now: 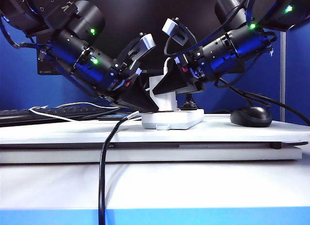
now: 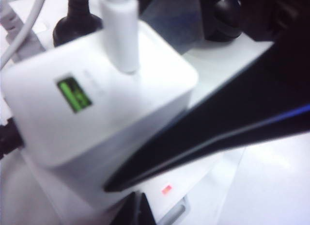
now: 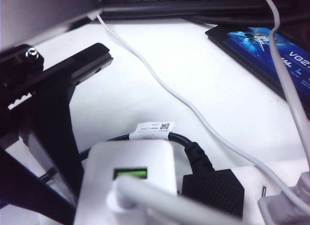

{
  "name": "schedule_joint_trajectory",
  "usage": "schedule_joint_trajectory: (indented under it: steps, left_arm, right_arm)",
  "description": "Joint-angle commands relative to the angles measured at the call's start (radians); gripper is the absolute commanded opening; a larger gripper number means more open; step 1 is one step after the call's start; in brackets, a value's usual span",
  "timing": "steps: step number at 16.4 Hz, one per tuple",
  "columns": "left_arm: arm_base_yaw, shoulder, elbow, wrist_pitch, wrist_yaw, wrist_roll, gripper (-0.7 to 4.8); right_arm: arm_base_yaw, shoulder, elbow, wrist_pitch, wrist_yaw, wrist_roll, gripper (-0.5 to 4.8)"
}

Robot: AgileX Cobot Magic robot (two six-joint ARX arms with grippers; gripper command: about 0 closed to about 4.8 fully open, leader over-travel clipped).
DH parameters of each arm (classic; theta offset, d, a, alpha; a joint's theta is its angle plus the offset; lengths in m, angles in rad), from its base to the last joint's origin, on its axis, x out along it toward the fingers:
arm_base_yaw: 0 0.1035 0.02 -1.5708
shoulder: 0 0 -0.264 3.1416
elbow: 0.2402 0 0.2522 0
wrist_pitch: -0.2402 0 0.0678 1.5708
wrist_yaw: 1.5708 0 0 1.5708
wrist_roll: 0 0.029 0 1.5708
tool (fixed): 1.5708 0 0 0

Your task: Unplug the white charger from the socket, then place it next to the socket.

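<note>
Standing upright on the socket [image 1: 172, 120] near the middle of the tabletop [image 1: 218, 133], the white charger [image 1: 162, 91] is still plugged in, its thin white cable [image 2: 118, 31] rising from its top. The left gripper [image 1: 145, 101] and the right gripper [image 1: 169, 84] press in from opposite sides. The right gripper's fingers [image 3: 58, 133] clamp the charger; the left gripper's fingers [image 2: 213, 133] grip nothing. A black mouse [image 1: 251, 117] sits toward the right edge.

One white charger [image 1: 162, 91], one socket [image 1: 172, 120], one mouse [image 1: 251, 116], two tools.
</note>
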Motion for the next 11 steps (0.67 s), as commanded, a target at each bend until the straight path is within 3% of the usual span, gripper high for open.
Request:
schedule_joint_trajectory:
  steps: [1,4,11]
  left_arm:
    - [0.000,0.030,-0.020,-0.125,-0.087,0.006,-0.05]
    - [0.000,0.030,-0.020,-0.125,-0.087,0.006,-0.05]
    - [0.000,0.030,-0.020,-0.126,-0.087,0.005,-0.05]
  right_arm:
    - [0.017,-0.044,0.032,0.227,-0.114,0.037,0.30]
    - [0.017,-0.045,0.032,0.254,-0.114,0.070,0.30]
    - [0.018,-0.054,0.032,0.237,-0.112,-0.002,0.30]
